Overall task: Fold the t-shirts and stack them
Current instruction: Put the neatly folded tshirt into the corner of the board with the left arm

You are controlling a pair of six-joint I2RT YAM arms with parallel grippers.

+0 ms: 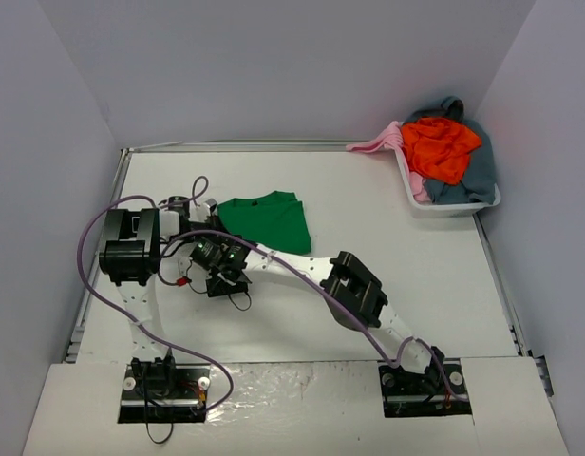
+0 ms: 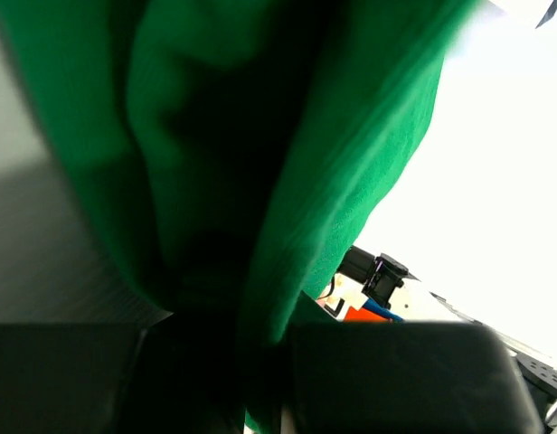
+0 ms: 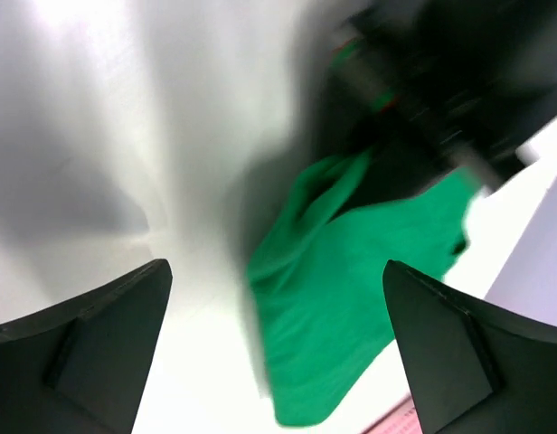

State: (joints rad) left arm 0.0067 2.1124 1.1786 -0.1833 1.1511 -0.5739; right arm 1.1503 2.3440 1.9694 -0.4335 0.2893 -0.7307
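White tabletop between pale walls. At left, the left gripper (image 1: 199, 205) is clamped on an edge of the green t-shirt (image 1: 269, 220), which lies partly folded mid-table. The right gripper (image 3: 277, 267) hovers near it, jaws apart, holding nothing. Folding looks under way; next, the held edge likely needs carrying across. Far right, a white tub (image 1: 454, 207) holds the orange-red shirt (image 1: 443, 147), pale pink shirt (image 1: 383, 141) and grey-blue shirt (image 1: 468, 180).

On bench (image 1: 416, 275), left of centre toward the back: single t-shirt (image 1: 269, 223). At its left edge: left hand (image 1: 205, 206), touching cloth. Just before its near-left corner: right hand (image 1: 212, 252). In far right corner: tub (image 1: 454, 206), well apart from both hands, heap of t-shirts (image 1: 444, 152) in it, one draping over the left rim.
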